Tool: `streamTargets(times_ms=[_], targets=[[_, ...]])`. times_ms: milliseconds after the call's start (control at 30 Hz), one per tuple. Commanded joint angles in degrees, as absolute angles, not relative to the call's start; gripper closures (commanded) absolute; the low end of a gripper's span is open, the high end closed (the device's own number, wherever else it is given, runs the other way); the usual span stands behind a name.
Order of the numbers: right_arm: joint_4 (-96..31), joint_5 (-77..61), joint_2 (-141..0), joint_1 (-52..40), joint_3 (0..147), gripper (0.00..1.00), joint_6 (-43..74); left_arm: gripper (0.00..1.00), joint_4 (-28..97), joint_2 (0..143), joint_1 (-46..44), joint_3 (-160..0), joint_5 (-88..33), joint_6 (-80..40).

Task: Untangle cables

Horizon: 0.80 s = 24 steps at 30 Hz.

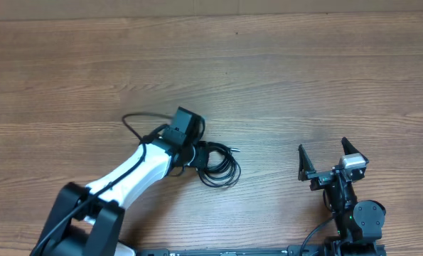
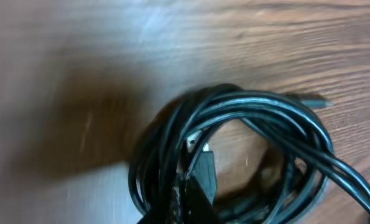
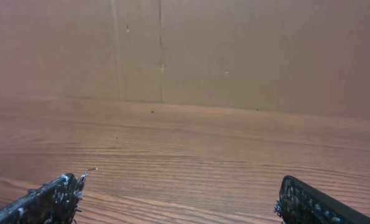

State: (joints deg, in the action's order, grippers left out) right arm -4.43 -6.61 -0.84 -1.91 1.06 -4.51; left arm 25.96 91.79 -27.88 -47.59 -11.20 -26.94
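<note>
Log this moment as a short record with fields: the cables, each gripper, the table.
bundle: cables lie as one looped black coil on the table, not separated
loose end: plug with a metallic tip pokes out of the coil
left arm: left gripper is at the coil's left edge; its fingers are shut
right arm: right gripper is open, holds nothing and is well apart from the coil
surface: table, wood grain
</note>
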Motion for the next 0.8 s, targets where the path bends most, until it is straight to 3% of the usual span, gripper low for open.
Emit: streamTargets(times_ms=[0, 100, 200, 233, 333, 367, 467, 567, 767], targets=[[-4.19, -6.04, -0.16, -2.17, 0.45, 0.00, -4.58, 0.96, 30.89, 87.22, -27.68, -47.59, -13.19, -44.82], [-4.19, -6.04, -0.16, -2.17, 0.45, 0.00, -4.58, 0.96, 33.34, 85.47, -27.73, -47.59, -13.13, -45.10], [-4.19, -6.04, -0.16, -2.17, 0.45, 0.00, -4.58, 0.80, 31.73, 85.43, -27.70, -47.59, -10.74, -40.56], [-4.19, -6.04, -0.16, -2.17, 0.45, 0.00, -4.58, 0.67, 31.09, 85.49, -27.70, -47.59, -8.75, -37.63], [-4.19, -6.04, -0.16, -2.17, 0.45, 0.00, -4.58, 0.12, 29.21, 85.49, -27.70, -47.57, -3.22, -30.76], [-4.21, -6.04, -0.16, -2.17, 0.45, 0.00, -4.58, 0.02, 28.27, 85.49, -27.70, -47.57, -1.80, -29.76], [-4.21, -6.04, -0.16, -2.17, 0.45, 0.00, -4.58, 0.00, 26.00, 85.49, -27.70, -47.57, -0.62, -28.80], [-4.19, -6.04, -0.16, -2.17, 0.45, 0.00, -4.58, 0.17, 25.19, 85.60, -27.73, -47.57, -0.62, -28.25], [-4.21, -6.04, -0.16, -2.17, 0.45, 0.00, -4.58, 0.11, 25.34, 86.13, -27.73, -47.57, -1.04, -28.27]])
